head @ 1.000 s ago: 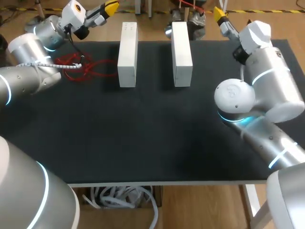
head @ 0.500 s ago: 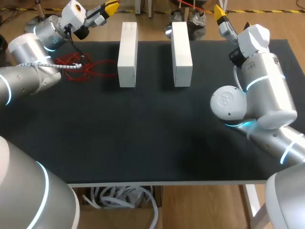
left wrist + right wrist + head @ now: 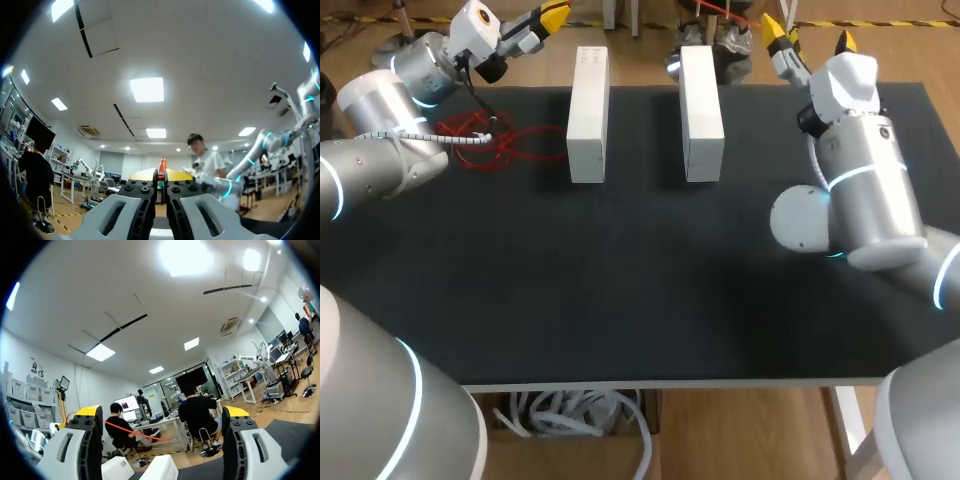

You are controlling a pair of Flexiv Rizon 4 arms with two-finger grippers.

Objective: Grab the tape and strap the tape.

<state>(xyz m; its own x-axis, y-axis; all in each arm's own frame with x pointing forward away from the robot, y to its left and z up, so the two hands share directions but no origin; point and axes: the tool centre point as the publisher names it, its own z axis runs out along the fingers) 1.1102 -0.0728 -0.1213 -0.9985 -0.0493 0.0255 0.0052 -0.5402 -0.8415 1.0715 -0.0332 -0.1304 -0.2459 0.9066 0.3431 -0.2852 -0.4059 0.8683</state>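
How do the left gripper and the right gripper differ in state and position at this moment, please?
The left gripper has its fingers pressed together; the right gripper has them wide apart. The left gripper sits close to the red tape; the right gripper is far across from it. Both hold nothing and have yellow tips.

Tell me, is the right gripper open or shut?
Open: the right gripper has its yellow tips far apart, gripping nothing.
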